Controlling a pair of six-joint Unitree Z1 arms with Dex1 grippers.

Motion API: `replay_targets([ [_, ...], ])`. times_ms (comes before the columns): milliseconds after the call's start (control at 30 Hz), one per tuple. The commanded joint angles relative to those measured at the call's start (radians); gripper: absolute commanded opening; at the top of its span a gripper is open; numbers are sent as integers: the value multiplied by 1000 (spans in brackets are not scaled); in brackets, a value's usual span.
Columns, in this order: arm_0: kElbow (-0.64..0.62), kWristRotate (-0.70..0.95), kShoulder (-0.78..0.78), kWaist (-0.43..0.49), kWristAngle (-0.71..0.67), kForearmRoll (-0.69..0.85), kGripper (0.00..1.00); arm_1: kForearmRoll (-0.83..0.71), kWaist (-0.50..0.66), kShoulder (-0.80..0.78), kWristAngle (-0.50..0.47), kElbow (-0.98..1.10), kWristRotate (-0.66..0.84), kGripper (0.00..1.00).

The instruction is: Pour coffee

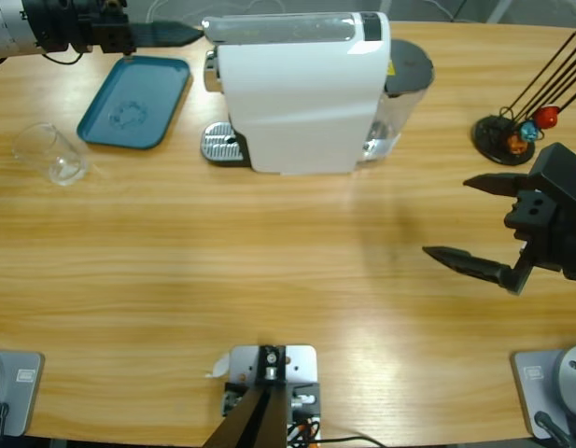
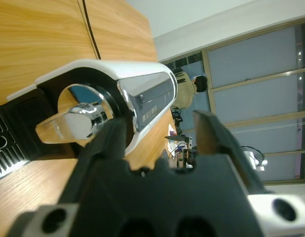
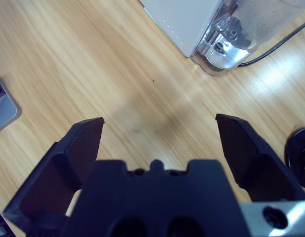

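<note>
Evenly and brightly lit from overhead. Pale glare across the wooden table (image 1: 297, 308) at lower centre of the high view. Soft shadow under the coffee machine (image 1: 302, 89). Blurred close up: left gripper (image 2: 162, 133); bright windows (image 2: 261, 98) at right.

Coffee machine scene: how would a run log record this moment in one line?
left gripper: open, at coffee machine | right gripper: open, over table | glass: empty

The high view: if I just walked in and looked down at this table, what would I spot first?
The big white coffee machine at the table's far middle grabs your eye first. Left of it lies a teal tray, with a clear empty glass standing upright nearby. The right gripper hovers over bare wood at the right edge, jaws wide open, and the left gripper reaches toward the machine's top.
</note>
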Motion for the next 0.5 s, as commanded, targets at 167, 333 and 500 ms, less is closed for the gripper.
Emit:
replay_targets([
  [167,-16,-16,78,-16,-12,-11,0,15,9,27,-9,-2,-3,972],
  [333,-23,-15,74,-16,-13,-12,0,15,9,30,-9,-3,-3,948],
  [500,-29,-13,46,-16,-15,-12,0,15,9,31,-8,-3,-3,936],
])
